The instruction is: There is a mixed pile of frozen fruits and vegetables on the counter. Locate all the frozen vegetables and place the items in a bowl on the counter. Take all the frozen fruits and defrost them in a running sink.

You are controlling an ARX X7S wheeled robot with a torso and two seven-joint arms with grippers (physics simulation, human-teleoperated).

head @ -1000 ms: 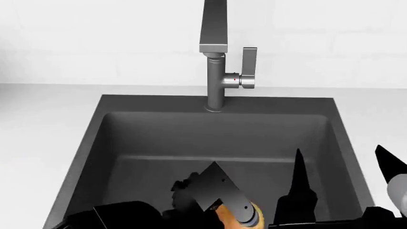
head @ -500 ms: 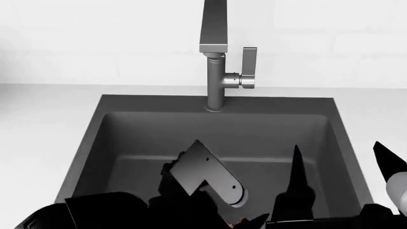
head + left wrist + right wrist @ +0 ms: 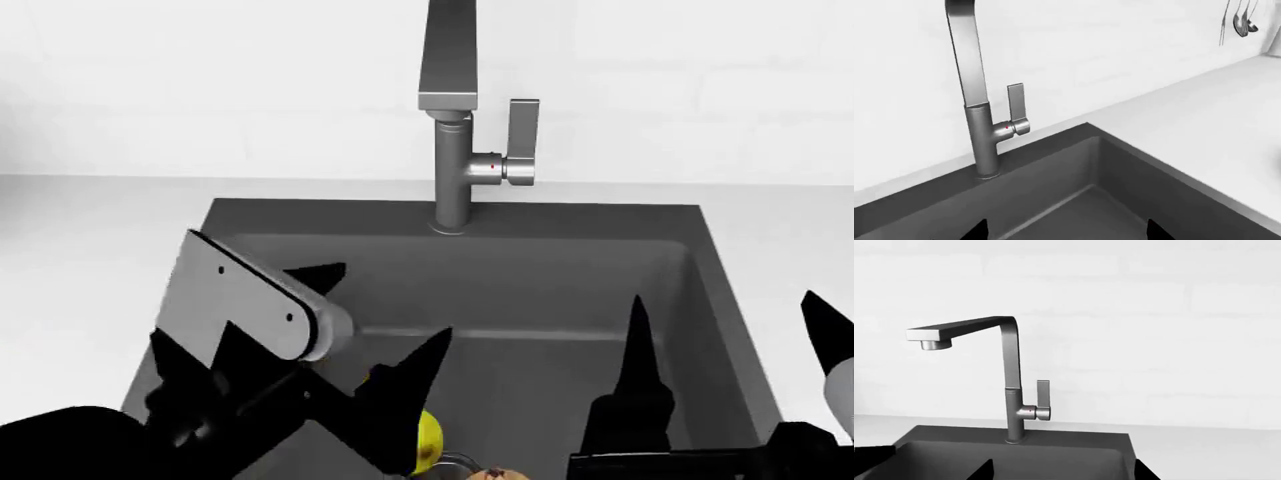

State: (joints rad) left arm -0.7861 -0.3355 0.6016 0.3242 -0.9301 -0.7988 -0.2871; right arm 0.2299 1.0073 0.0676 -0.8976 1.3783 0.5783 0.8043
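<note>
Two fruits were already down in the sink [image 3: 267,290]: the yellow pear [image 3: 424,440] and a sliver of the tan-brown fruit [image 3: 497,473], both at the near edge of the head view by the drain. The left end effector [image 3: 380,315] hung right above them, fingers spread apart and holding nothing, the pear just beside and below its nearer fingertip. The right end effector [image 3: 727,345] was also open and empty, over the basin's right side. My guess is the coming move was the faucet [image 3: 451,150], since no water was running. Its lever handle [image 3: 523,135] stood upright, long axis vertical, on the right of the column, straight ahead past both arms. The right arm looked a bit nearer to that side. Couldn't tell which way the pear's stem pointed, too much hidden
</note>
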